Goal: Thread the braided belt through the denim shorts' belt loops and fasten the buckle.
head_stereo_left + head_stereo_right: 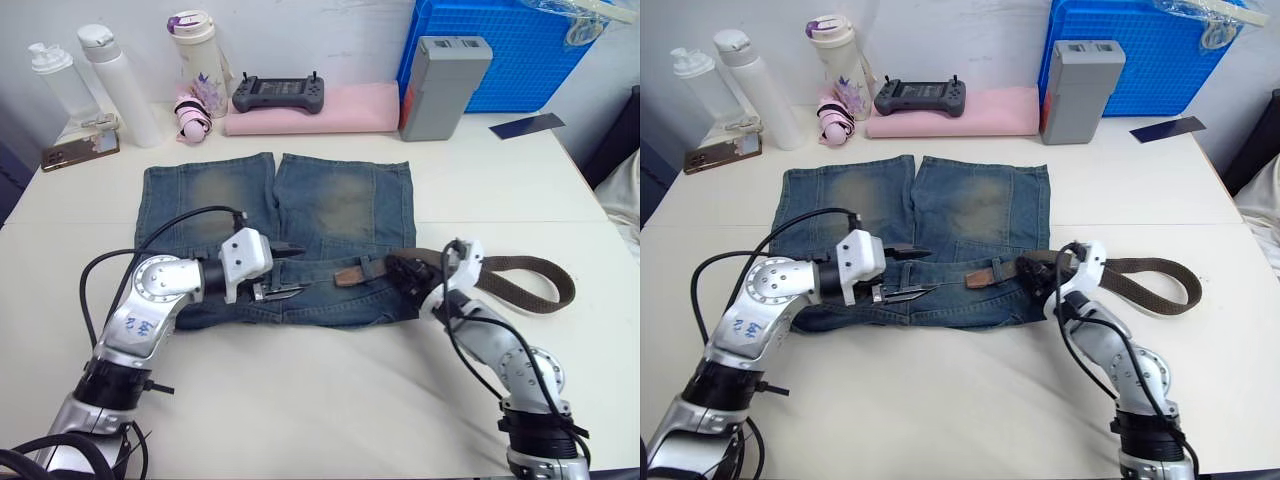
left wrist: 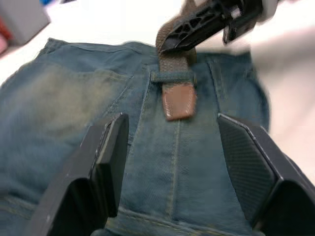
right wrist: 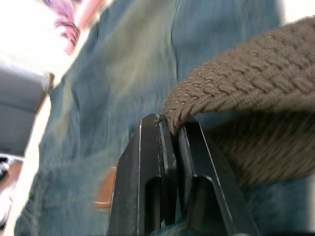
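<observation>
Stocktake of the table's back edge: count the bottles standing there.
3, all at the back left corner: clear bottle outermost, white bottle beside it, lilac-lidded bottle nearest the pink cloth. Others may be hidden.

Braided belt point(image 1: 520, 280) (tan tip through one loop) crosses denim shorts point(image 1: 330, 215).

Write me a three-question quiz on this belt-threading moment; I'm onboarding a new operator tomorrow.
1. True or false: the tan leather tip of the braided belt has already passed under a belt loop on the denim shorts.
2. Which gripper is pinching the belt: A) left gripper, B) right gripper, C) neither?
3. Fill in: the left gripper's fingers are ____ above the waistband, still short of the tip.

Key: 1 true. 2 B, its fingers closed on the braid. 3 open.
</observation>
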